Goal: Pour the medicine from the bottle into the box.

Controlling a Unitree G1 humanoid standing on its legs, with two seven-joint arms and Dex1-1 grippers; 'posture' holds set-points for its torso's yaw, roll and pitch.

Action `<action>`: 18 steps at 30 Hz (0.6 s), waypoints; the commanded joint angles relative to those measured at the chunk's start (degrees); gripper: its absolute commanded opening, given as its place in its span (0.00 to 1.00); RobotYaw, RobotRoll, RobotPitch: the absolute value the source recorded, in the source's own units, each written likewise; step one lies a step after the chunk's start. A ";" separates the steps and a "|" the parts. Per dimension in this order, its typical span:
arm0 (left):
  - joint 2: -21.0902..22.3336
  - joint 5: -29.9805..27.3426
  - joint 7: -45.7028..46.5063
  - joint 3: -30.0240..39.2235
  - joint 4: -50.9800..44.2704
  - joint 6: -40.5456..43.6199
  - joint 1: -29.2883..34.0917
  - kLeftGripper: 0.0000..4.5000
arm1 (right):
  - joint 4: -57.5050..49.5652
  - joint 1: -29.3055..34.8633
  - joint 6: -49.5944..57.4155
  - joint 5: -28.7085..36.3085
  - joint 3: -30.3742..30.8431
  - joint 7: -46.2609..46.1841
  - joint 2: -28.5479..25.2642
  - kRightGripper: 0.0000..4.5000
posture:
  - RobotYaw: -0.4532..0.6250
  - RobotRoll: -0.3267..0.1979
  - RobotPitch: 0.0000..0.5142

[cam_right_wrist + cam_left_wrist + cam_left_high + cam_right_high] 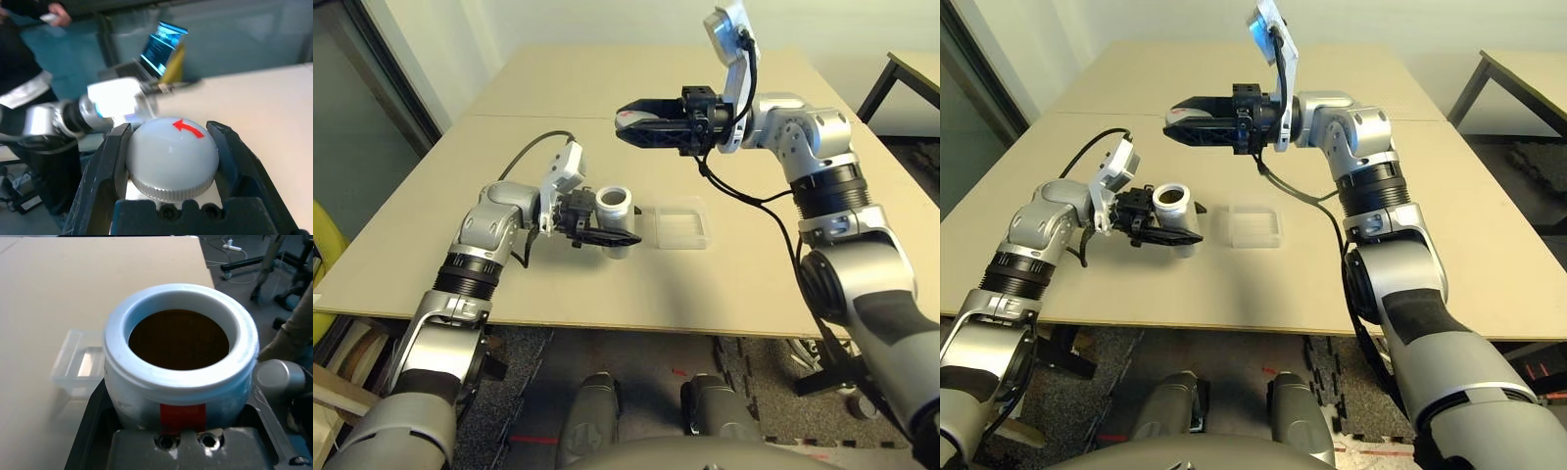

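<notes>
Gripping the open bottle [616, 209] upright, left claw [607, 238], right claw [641, 124] clamped on cap [172, 156], box [680, 226] alongside.

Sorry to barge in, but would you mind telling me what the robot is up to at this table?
It is partway through pouring medicine from a bottle into a box. The left gripper holds the open bottle upright above the table, beside the clear box. The right gripper holds the removed white cap in the air above them. Nothing has been poured yet.
</notes>
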 commanded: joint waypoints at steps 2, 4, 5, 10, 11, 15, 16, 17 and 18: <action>1.63 0.11 1.92 3.18 2.08 -1.06 0.08 0.57 | 5.26 0.78 -4.75 -3.48 -0.05 -0.49 -2.59 0.58 | 0.41 0.62 0.00; 1.72 0.26 3.15 4.21 2.91 -1.60 0.15 0.57 | 7.99 0.92 -7.32 -5.00 -0.27 -1.30 -3.49 0.58 | 0.41 0.62 0.00; 1.55 0.38 4.05 4.78 3.37 -2.01 0.19 0.57 | 9.46 0.96 -8.74 -5.77 -0.43 -1.93 -3.87 0.58 | 0.41 0.62 0.00; 0.63 0.49 8.61 7.45 5.15 -4.02 1.23 0.57 | 18.36 2.94 -18.20 -10.33 -1.27 -6.27 -7.02 0.58 | 0.41 0.62 0.00; 0.69 0.56 9.28 7.79 5.35 -4.44 1.60 0.57 | 19.74 3.59 -19.80 -10.95 -1.64 -7.44 -7.65 0.58 | 0.41 0.62 0.00; 1.09 0.55 10.67 8.77 5.59 -5.17 2.61 0.57 | 24.78 6.66 -25.54 -12.80 -3.63 -12.43 -9.99 0.58 | 0.42 0.62 0.00; 1.14 0.42 10.77 8.90 5.50 -5.14 2.72 0.57 | 25.74 7.16 -26.41 -13.16 -4.00 -13.16 -10.32 0.58 | 0.42 0.62 0.00; 1.21 0.33 10.77 8.96 5.40 -5.11 2.80 0.57 | 26.76 8.02 -27.51 -13.74 -4.18 -14.01 -10.85 0.58 | 0.42 0.62 0.00; 1.28 0.31 10.78 8.98 5.36 -5.08 2.81 0.57 | 28.13 9.06 -28.41 -14.02 -4.70 -15.22 -11.42 0.58 | 0.42 0.62 0.00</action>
